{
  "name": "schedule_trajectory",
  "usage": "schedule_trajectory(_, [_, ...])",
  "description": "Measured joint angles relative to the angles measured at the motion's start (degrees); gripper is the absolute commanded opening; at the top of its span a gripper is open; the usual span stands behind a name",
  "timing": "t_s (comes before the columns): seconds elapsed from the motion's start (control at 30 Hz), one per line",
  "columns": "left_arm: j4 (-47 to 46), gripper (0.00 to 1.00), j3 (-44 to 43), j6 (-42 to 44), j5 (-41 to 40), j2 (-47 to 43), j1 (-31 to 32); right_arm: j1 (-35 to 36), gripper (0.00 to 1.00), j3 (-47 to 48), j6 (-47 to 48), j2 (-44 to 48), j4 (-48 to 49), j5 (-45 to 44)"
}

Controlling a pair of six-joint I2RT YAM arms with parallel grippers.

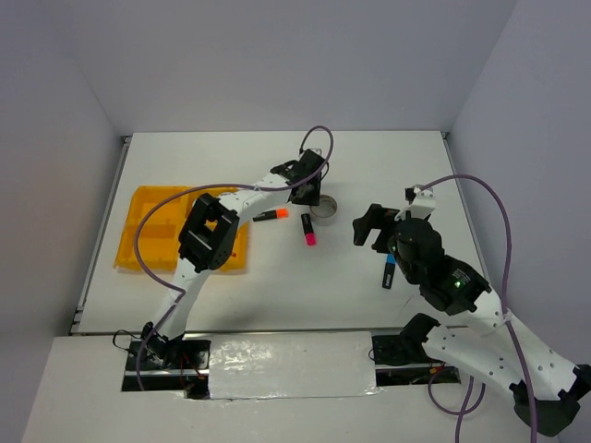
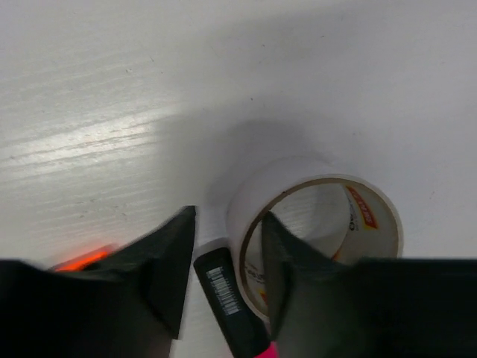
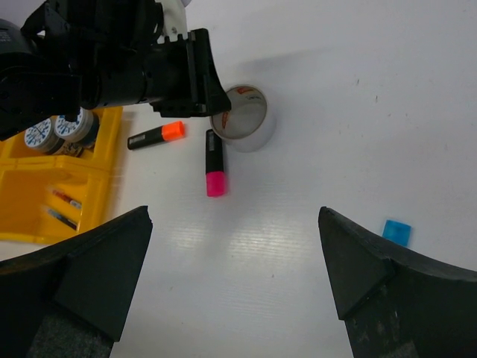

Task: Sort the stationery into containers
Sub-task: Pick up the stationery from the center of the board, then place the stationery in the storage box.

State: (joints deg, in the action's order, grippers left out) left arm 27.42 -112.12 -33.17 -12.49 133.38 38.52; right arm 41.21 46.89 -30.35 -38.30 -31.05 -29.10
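l gripper (image 2: 227, 224) half-open astride wall of 1 grey tape ring (image 2: 298, 175), prob. unclamped; r gripper (image 3: 235, 224) wide, empty. 1 pink highlighter (image 3: 215, 173), 1 orange highlighter (image 3: 155, 136), 1 tape roll (image 3: 39, 136).

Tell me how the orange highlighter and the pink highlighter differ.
Cap colour: the orange highlighter has an orange cap, the pink highlighter a pink one. Pose: in the top view orange lies left to right, pink lies near to far. Place: pink's black end lies beside the tape ring; orange lies farther from it, toward the tray. Both have black bodies and lie flat on the table.
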Motion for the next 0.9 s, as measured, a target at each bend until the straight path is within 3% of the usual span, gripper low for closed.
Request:
schedule_trajectory(0.1, [-1.16,0.25,0.42,0.09,1.14,0.09,0.04,0.00,1.00,-0.42,0.17,-0.61,0.09,0.20])
schedule_trajectory(0.3, [-6.16,0.04,3.82,0.22,3.08,-1.18,0.07,0.00,1.00,-0.55,0.66,-2.38,0.13,0.46])
schedule_trajectory(0.47, [-6.23,0.00,5.79,0.20,1.95,-5.05,-0.39,0.00,1.00,-0.55,1.16,-2.58,0.17,0.44])
schedule_trajectory(0.6, [-3.17,0.00,8.96,-1.77,-3.82,-14.45,-2.89,0.00,1.00,-0.57,1.44,-2.27,0.15,0.50])
schedule_trajectory(0.73, [-1.18,0.00,17.68,-8.02,-8.22,-29.49,-14.67,0.00,1.00,-0.96,1.51,-1.09,0.61,1.25])
schedule_trajectory(0.9, [-1.68,0.00,35.78,-15.13,-11.69,-46.77,-39.80,0.00,1.00,-1.29,1.70,-0.96,1.31,2.56])
